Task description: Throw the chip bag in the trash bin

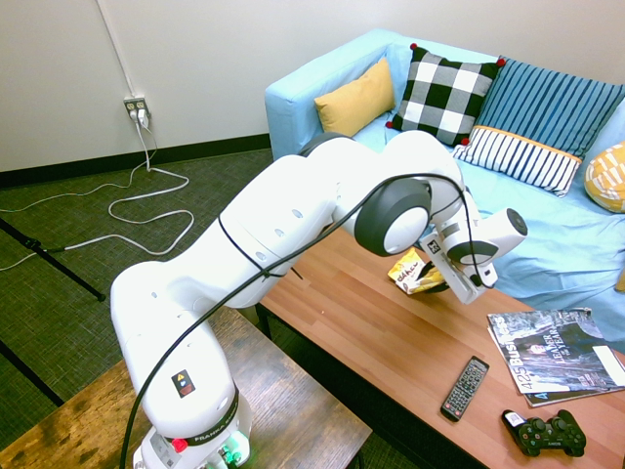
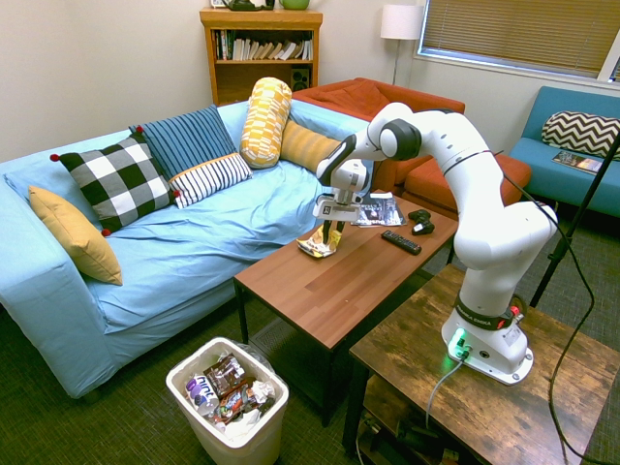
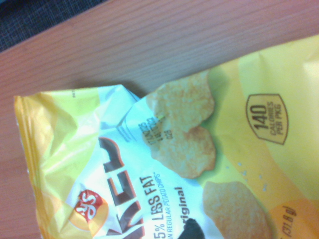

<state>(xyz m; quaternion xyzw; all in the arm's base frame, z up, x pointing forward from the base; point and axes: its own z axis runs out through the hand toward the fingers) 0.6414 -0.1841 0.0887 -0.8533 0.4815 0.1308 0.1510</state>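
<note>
First exterior: my arm [image 1: 293,215] stretches toward 2 o'clock, wrist bent down over the chip bag [image 1: 416,273] on the coffee table [image 1: 361,322]. Second exterior: gripper [image 2: 333,235] points to 6 o'clock at the bag; can't tell jaw state. Wrist: bag fills 6 o'clock.

— What colour is the robot arm [image 1: 278,210]?
— It is white, smooth and rounded, with dark grey rings at the joints.
— Are there cables?
— Yes, 1 long black cable [image 1: 256,276].
— And markings?
— The base has 1 red button [image 1: 180,446], black lettering band [image 1: 217,426] and green light [image 1: 234,451].
</note>
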